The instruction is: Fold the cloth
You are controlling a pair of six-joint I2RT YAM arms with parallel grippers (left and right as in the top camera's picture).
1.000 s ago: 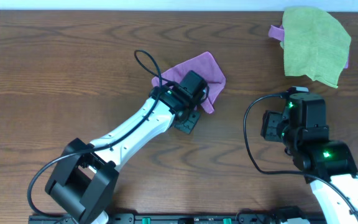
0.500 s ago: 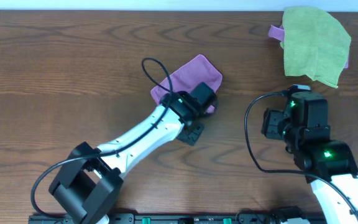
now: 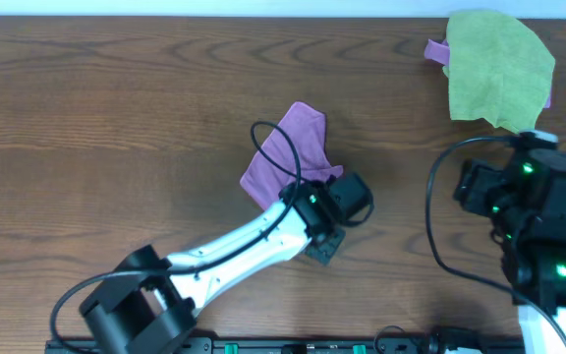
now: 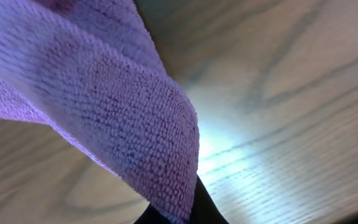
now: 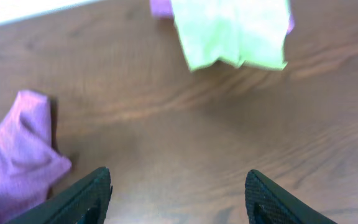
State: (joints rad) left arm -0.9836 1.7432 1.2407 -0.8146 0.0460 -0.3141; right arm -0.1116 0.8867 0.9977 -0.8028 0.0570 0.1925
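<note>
L hand (image 3: 347, 200) is pinched tight on an edge of the cloth (image 3: 288, 152). In the wrist view, purple terry runs down to the dark finger (image 4: 199, 208) at btm. The cloth spreads from the hand toward 10 o'clock, crumpled, near mid tabletop (image 3: 116, 118). R hand (image 5: 178, 186) has its fingers wide apart w/ nothing between, over bare wood at 3 o'clock of the L hand, well apart. Green cloth (image 3: 497, 69) lies at 12 o'clock of the R hand by the far edge, w/ a purple bit (image 3: 436, 49) poking out on its 9 o'clock side.
</note>
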